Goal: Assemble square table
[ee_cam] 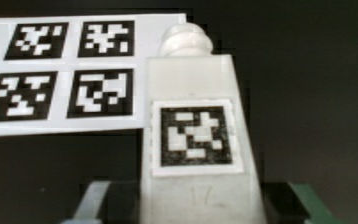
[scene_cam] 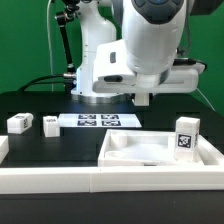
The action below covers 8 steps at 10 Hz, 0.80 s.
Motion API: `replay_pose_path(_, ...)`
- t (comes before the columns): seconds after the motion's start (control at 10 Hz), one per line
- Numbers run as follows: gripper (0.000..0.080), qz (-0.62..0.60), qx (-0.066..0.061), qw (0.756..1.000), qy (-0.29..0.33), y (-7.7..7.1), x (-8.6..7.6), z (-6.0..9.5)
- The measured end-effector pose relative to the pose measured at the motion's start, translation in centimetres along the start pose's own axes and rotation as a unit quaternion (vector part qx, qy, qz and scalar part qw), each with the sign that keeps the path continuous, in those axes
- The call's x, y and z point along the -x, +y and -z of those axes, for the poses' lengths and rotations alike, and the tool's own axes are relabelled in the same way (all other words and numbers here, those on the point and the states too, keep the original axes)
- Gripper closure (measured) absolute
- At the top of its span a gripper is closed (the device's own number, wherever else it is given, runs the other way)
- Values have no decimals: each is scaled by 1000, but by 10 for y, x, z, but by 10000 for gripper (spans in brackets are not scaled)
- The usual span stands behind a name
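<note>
The wrist view shows a white table leg with a black-and-white tag on its face and a threaded stub at its far end. My gripper is shut on its near end, a finger on either side. In the exterior view the gripper hangs above the black table behind the square table top, a white tray-like piece with a raised rim. Another leg stands upright at the top's corner on the exterior view's right. Two small legs lie on the exterior view's left.
The marker board lies flat on the table under and behind the gripper. A long white rail runs along the near edge of the black surface. The robot's base stands at the back.
</note>
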<state>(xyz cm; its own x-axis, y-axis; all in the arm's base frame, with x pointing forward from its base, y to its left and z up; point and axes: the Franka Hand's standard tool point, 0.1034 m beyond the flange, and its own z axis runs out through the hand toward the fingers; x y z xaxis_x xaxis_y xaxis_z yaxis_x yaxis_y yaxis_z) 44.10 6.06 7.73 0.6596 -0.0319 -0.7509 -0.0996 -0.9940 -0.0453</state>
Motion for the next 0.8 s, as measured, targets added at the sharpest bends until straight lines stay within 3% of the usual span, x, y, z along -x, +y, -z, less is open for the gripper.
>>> replay_pose_path(0.2, 509, 5, -2, 997, 71, 0, 0, 6)
replay_pose_path(0.4, 509, 20, -7, 993, 112, 5, 10, 39)
replay_pose_path(0.6, 509, 25, -12, 984, 178, 6, 10, 72)
replay_pose_path(0.8, 509, 24, -11, 970, 243, 7, 4, 68)
